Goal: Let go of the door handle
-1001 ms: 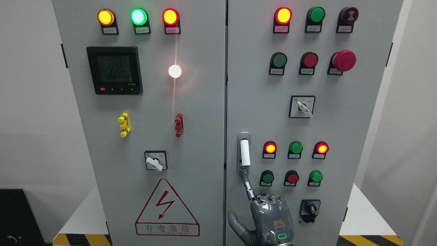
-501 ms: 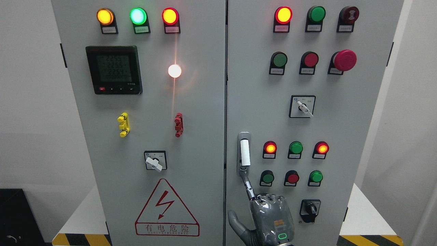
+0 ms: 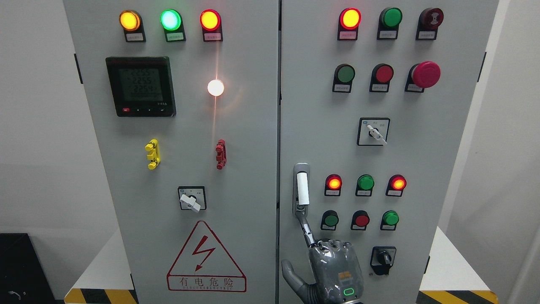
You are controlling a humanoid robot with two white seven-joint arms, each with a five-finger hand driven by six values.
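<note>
The door handle (image 3: 302, 188) is a white bar in a grey recess on the right cabinet door (image 3: 447, 169), standing upright near the door's left edge. My right hand (image 3: 333, 270) comes up from the bottom edge just below it, its back facing me. The index finger (image 3: 305, 226) is stretched up and its tip touches the lower end of the handle. The thumb (image 3: 291, 274) sticks out to the left, and the other fingers are bent away behind the knuckles. Nothing is held in the hand. The left arm does not show.
Lit and unlit round buttons (image 3: 362, 202) sit right of the handle, a black rotary switch (image 3: 382, 258) beside my hand, a red mushroom button (image 3: 426, 74) higher up. The left door (image 3: 253, 169) carries a meter (image 3: 141, 86) and a warning triangle (image 3: 206, 257).
</note>
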